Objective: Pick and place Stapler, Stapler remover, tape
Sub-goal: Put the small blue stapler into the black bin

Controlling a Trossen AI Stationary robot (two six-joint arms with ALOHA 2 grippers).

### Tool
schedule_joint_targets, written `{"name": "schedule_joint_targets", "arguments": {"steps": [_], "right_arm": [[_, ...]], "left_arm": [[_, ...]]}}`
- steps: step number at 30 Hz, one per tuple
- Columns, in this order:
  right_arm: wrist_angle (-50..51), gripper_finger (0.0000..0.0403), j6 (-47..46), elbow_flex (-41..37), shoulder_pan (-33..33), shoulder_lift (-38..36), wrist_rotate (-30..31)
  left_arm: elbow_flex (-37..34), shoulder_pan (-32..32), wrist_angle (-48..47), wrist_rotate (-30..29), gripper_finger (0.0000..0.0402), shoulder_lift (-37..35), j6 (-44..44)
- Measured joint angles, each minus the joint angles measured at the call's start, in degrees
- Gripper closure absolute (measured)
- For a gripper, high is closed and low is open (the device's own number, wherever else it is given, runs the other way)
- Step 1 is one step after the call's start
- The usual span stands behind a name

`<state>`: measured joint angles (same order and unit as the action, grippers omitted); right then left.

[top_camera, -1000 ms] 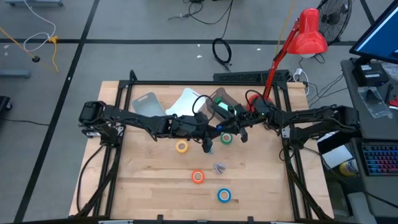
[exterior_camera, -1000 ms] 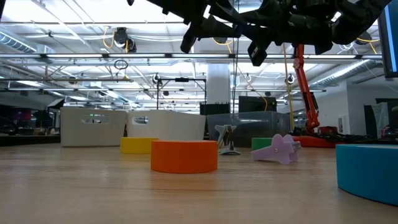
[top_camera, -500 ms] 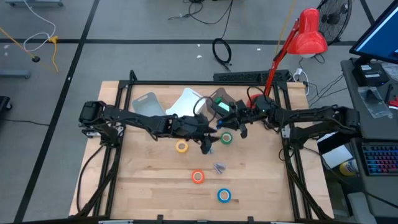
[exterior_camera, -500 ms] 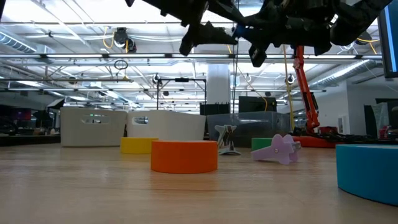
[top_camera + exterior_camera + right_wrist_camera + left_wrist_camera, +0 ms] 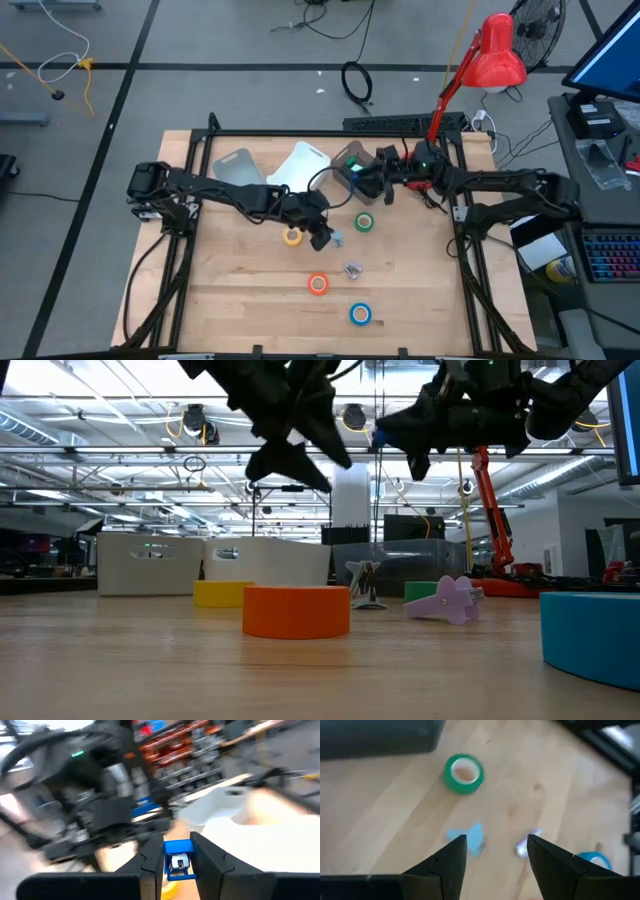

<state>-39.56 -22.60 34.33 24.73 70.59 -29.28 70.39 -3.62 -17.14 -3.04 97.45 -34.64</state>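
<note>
Your right gripper (image 5: 177, 851) has pulled back over the bins, clamped on a small blue stapler (image 5: 178, 860) | left gripper (image 5: 496, 851), fingers apart, has swung down above the table near the green tape roll (image 5: 364, 222) | yellow (image 5: 292, 236), orange (image 5: 318, 284), blue (image 5: 360, 315) rolls unmoved

Wooden table (image 5: 230, 300) carries 4 tape rolls: yellow (image 5: 292, 237), green (image 5: 364, 222), orange (image 5: 318, 284), blue (image 5: 360, 315). Small purple item (image 5: 353, 269) lies between green and orange.

The tabletop (image 5: 250, 290) is pale, matt wood with a fine grain. The orange tape (image 5: 296, 611) looks smooth and matt, and the red lamp (image 5: 497, 55) glossy.
</note>
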Motion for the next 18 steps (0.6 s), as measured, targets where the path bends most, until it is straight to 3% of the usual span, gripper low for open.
{"name": "schedule_joint_targets", "arguments": {"steps": [8, 18], "right_arm": [[6.70, 0.0337, 5.78, 0.02, 4.20, 1.14, 8.79], [5.86, 0.0337, 8.41, 1.20, 5.09, 10.85, 18.06]], "left_arm": [[-0.01, 1.76, -4.05, -0.08, 0.0190, 0.00, 1.88], [-0.04, 4.98, -3.95, 1.28, 0.0190, -0.96, 4.17]]}}
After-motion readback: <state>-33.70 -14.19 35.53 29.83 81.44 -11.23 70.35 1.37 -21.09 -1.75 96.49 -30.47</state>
